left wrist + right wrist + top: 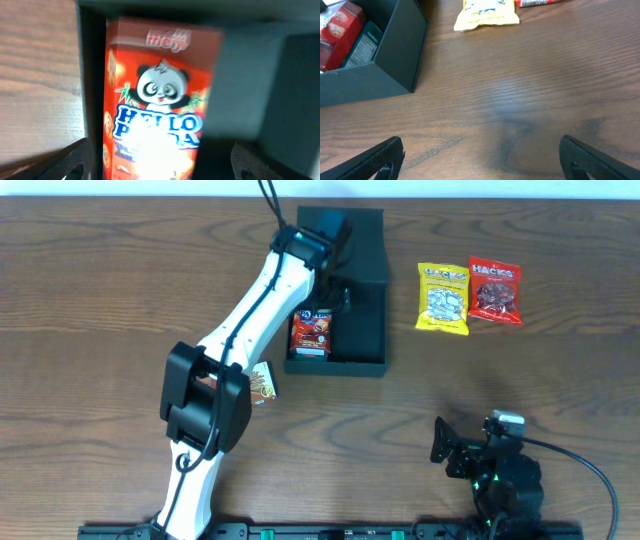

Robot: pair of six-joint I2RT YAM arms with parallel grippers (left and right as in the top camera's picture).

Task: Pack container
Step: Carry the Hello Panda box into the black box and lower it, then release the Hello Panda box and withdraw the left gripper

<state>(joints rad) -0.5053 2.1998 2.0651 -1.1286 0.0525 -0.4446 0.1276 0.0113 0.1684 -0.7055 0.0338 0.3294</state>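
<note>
The overhead camera looks straight down on the table from well above. It takes in both arms, with their bases along the bottom edge.

The left wrist camera hangs very close over the container and faces down into it. A blurred red biscuit box fills about a third of its frame, and the left gripper shows only at the lower corners.

The right wrist camera sits low near the table's front, looking forward across the wood at a shallow angle past the right gripper.

All three views share the container and the biscuit box. The overhead and right wrist views also share a yellow bag.
</note>
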